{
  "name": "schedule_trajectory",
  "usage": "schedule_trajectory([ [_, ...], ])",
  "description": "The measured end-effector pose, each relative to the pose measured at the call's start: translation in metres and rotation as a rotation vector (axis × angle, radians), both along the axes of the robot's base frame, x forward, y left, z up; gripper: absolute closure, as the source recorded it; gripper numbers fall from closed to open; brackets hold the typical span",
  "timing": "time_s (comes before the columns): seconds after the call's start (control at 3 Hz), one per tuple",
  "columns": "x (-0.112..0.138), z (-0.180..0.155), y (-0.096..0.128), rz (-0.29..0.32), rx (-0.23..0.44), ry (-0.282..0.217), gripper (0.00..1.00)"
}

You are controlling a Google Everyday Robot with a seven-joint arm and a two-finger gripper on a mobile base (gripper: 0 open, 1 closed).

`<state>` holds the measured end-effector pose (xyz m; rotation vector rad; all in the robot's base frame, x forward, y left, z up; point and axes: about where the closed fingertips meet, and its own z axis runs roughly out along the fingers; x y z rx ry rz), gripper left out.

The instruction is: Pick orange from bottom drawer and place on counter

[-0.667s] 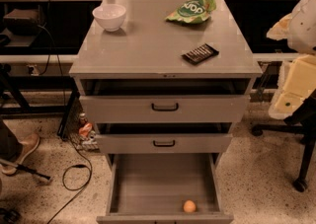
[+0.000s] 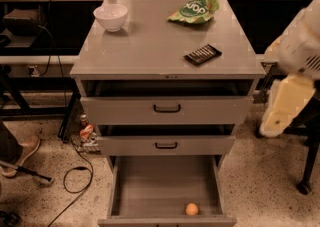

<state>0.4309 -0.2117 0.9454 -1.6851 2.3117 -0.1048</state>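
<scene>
The orange [image 2: 192,209] lies on the grey floor of the bottom drawer [image 2: 150,186], near its front edge and right of centre. The drawer is pulled fully open. The counter [image 2: 150,46] is the flat grey top of the cabinet. My gripper [image 2: 286,107] hangs at the right edge of the view, beside the cabinet at the height of the top drawer. It is well above and to the right of the orange and holds nothing that I can see.
On the counter stand a white bowl [image 2: 110,16] at the back left, a green snack bag [image 2: 196,8] at the back right and a dark flat packet [image 2: 202,54]. The two upper drawers [image 2: 166,108] are slightly open. Cables and a person's shoe [image 2: 22,155] are on the floor at left.
My gripper has moved a little down and to the left, closer to the cabinet's right side. The orange and the drawers have not moved.
</scene>
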Motion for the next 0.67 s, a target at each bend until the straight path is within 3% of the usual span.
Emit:
schedule_trajectory([
  [0.67,-0.025,-0.144,0.015,-0.188,0.030,0.158,0.00],
])
